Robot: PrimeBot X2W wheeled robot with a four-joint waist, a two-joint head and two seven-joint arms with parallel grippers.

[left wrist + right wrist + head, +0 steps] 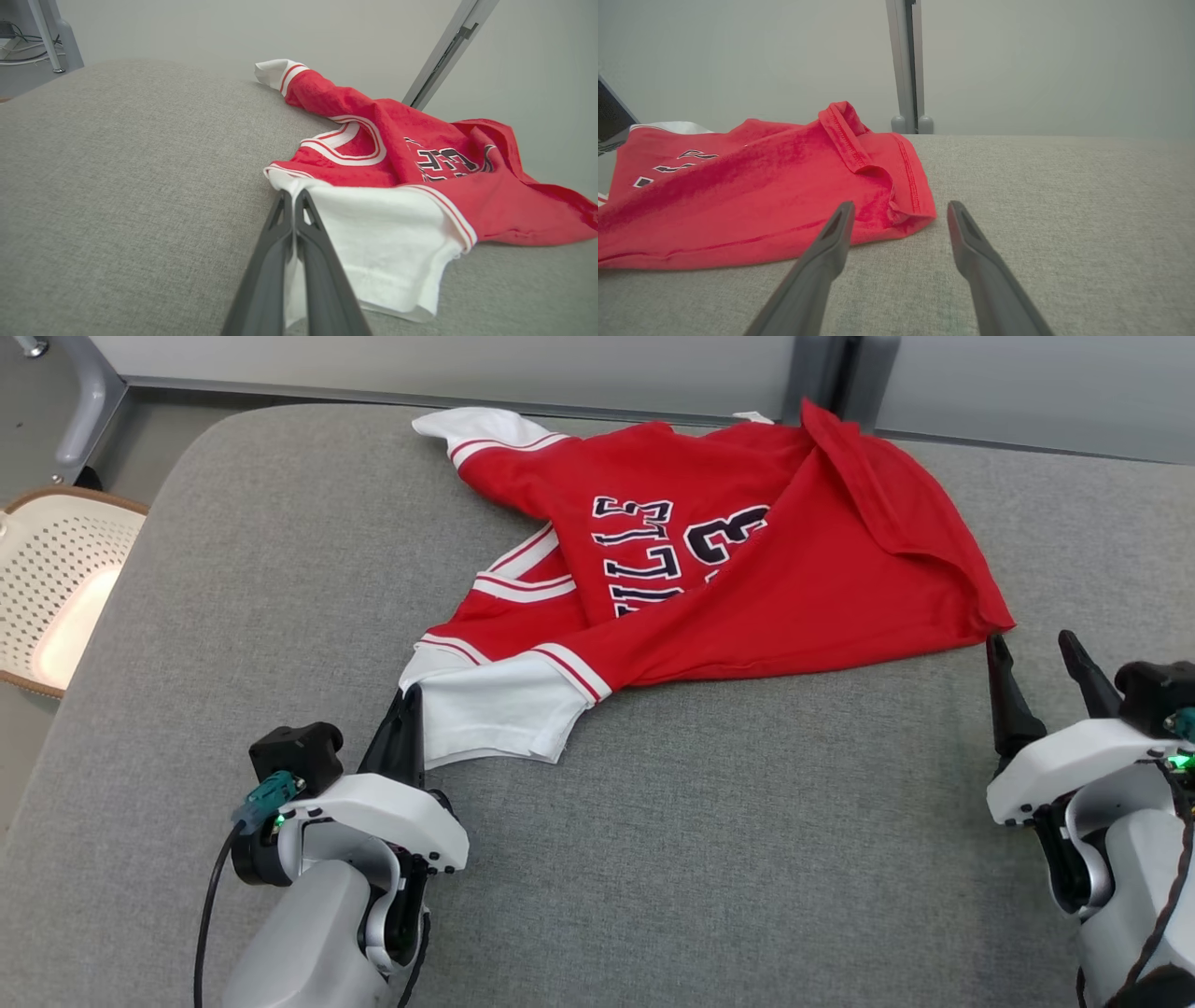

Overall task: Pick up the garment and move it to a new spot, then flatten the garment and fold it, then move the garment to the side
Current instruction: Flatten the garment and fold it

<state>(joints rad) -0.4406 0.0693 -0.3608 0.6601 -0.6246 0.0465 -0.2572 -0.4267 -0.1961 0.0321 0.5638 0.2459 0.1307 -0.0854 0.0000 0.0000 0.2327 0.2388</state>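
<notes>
A red jersey [747, 588] with white sleeves and dark lettering lies crumpled across the far half of the grey cushioned surface [700, 849]. My left gripper [411, 695] is shut on the near white sleeve [490, 709]; in the left wrist view its two dark fingers pinch the sleeve's edge [292, 196]. My right gripper [1032, 649] stands open just short of the jersey's near right corner [994, 616]. From the right wrist, that red hem corner [906, 210] lies between and just beyond the fingertips, with nothing held.
A white perforated basket [56, 588] with a brown rim stands off the surface at the left. A grey metal post [906, 65] rises behind the far edge, against a pale wall. Bare grey cushion spreads across the near half.
</notes>
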